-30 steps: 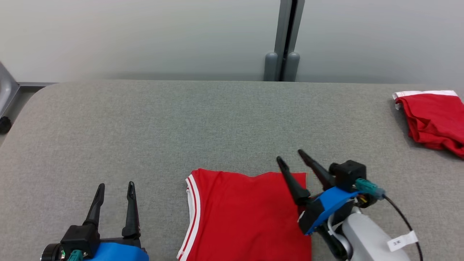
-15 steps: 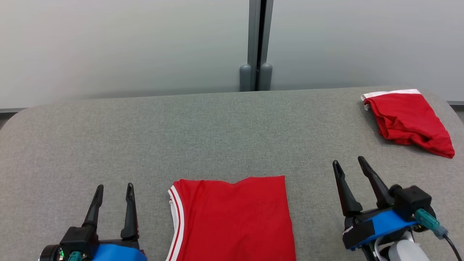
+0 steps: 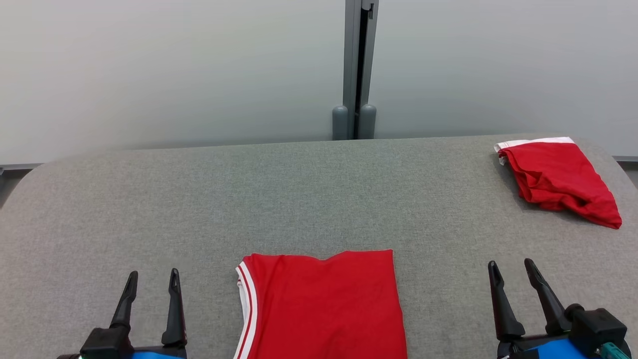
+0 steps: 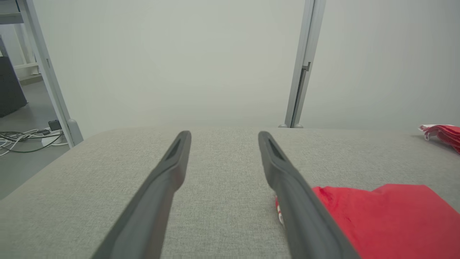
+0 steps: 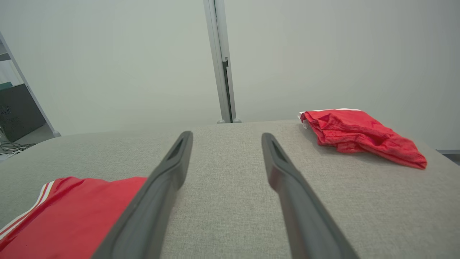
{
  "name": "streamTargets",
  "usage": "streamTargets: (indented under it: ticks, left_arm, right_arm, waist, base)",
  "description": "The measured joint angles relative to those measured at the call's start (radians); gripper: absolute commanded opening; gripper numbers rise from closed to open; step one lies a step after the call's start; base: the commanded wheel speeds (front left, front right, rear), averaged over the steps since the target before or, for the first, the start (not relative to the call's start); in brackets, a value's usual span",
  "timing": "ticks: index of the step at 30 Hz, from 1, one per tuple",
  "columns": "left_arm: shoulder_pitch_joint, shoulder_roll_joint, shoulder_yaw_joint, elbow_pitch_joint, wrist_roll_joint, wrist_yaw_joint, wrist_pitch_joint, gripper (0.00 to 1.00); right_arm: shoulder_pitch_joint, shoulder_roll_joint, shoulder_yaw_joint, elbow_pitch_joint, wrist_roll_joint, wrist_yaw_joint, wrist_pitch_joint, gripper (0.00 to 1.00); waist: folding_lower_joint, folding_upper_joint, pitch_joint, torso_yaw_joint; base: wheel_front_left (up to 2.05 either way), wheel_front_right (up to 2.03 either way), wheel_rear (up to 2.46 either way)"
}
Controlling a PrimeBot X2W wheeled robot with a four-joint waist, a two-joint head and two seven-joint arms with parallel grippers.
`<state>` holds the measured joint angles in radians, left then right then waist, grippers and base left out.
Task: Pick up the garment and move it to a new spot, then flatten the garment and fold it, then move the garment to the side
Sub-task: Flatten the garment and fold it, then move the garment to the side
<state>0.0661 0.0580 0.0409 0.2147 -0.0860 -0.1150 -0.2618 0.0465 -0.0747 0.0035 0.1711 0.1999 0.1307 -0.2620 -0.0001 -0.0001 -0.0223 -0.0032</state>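
The left gripper [image 3: 153, 273] and right gripper [image 3: 510, 263] are holding fingers wide, empty; the folded red white-trimmed jersey [image 3: 324, 304] is lying between them, seemingly nearer the left.

A lab room: plain partition panels [image 3: 174, 75], padded table [image 3: 299, 199] (cables [image 4: 18, 138] on floor).

free: table [image 3: 279, 199] middle | blocked: folded garment [image 3: 321, 304] front, crumpled garment [image 3: 558, 177] far-right

- Grey padded table [image 3: 319, 189], filling my head view
- Pale wall panels [image 3: 149, 65], joined by a grey post [image 3: 355, 70]
- Crumpled red cloth [image 3: 558, 177], white-banded, at the table's far right corner
- Cables [image 4: 18, 138] on the floor, in my left wrist view
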Motion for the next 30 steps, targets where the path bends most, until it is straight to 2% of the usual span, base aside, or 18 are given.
streamTargets:
  ticks: [30]
  left_arm:
    - [0.013,0.010,-0.009,0.003,-0.001,0.016,0.000,1.00]
  right_arm:
    - [0.034,0.023,0.002,-0.009,-0.043,0.000,0.039,1.00]
  waist:
    - [0.0000,0.0000,-0.008,0.020]
  base:
    - [0.00,0.00,0.00]
